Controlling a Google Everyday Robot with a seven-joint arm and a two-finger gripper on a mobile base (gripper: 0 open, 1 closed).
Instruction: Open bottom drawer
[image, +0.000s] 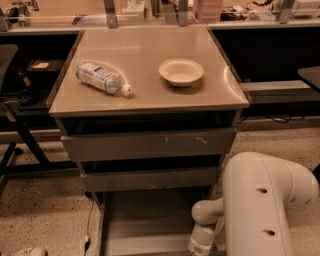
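The bottom drawer (150, 215) is the lowest of three grey drawers in the cabinet. It stands pulled out toward me, and its flat grey tray interior shows. Its front (142, 246) lies at the bottom edge of the view. My gripper (199, 250) is at the end of the white arm (265, 205), low at the right end of the drawer's front. It is mostly cut off by the bottom edge. The mid-sized drawer front (150, 179) and the tall scratched front (150, 144) above stand slightly out.
On the cabinet top (150, 95) lie a plastic bottle (102, 77) on its side and a white bowl (181, 71). A chair base (15, 145) stands to the left. Dark shelving runs behind. Speckled floor lies on both sides.
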